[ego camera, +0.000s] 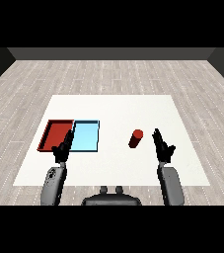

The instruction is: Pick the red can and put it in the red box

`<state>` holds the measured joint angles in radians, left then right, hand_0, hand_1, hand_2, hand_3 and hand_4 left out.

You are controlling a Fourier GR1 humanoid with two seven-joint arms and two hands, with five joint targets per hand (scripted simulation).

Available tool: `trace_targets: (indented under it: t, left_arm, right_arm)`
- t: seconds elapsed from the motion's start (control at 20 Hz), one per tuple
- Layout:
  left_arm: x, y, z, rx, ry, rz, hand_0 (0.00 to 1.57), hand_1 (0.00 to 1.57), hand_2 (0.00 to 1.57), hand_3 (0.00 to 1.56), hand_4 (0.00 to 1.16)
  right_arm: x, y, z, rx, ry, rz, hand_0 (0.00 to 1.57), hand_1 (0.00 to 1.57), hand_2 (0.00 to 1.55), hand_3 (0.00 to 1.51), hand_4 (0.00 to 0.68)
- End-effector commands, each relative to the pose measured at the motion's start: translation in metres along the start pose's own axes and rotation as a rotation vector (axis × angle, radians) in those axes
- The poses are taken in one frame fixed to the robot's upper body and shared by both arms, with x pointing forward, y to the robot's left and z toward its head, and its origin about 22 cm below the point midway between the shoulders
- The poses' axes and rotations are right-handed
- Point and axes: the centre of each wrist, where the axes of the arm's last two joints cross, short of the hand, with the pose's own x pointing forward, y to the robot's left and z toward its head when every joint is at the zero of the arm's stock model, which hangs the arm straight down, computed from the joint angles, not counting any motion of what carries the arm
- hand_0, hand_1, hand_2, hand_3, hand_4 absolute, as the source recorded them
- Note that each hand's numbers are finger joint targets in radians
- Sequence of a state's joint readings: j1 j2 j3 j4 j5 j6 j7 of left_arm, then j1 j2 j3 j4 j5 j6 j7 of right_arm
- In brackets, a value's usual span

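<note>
While the red can (135, 138) stands untouched nearby, the right hand (163, 147) holds nothing, fingers straight.

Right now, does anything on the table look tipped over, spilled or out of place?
Nothing stands out. The red can stands on the table, apart from both trays. The red tray and the blue tray lie flat side by side, nothing in them. Neither robot hand, left or right, holds anything.
</note>
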<state>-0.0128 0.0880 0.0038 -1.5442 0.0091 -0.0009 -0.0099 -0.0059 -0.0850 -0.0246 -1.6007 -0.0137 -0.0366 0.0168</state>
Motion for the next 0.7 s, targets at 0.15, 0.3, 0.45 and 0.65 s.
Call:
trace_targets:
  t: [0.15,0.3,0.45,0.65]
  left_arm:
    - [0.004,0.000,0.001,-0.026,-0.036,-0.015,0.00,0.00,0.00,0.00,0.00]
    - [0.045,-0.019,-0.014,-0.022,-0.408,0.084,0.00,0.00,0.00,0.00,0.00]
    - [0.022,-0.004,0.010,-0.019,-0.453,0.100,0.00,0.00,0.00,0.00,0.00]
    - [-0.001,0.011,0.015,-0.016,-0.493,0.096,0.00,0.00,0.00,0.00,0.00]
  right_arm:
    - [-0.002,-0.087,0.006,0.032,-0.026,0.008,0.00,0.00,0.00,0.00,0.000]
    - [0.018,-0.087,0.004,0.075,-0.282,-0.058,0.00,0.00,0.00,0.00,0.000]
    - [0.004,-0.113,0.011,0.100,-0.338,-0.087,0.00,0.00,0.00,0.00,0.000]
    - [-0.014,-0.151,0.005,0.115,-0.335,-0.102,0.00,0.00,0.00,0.00,0.000]
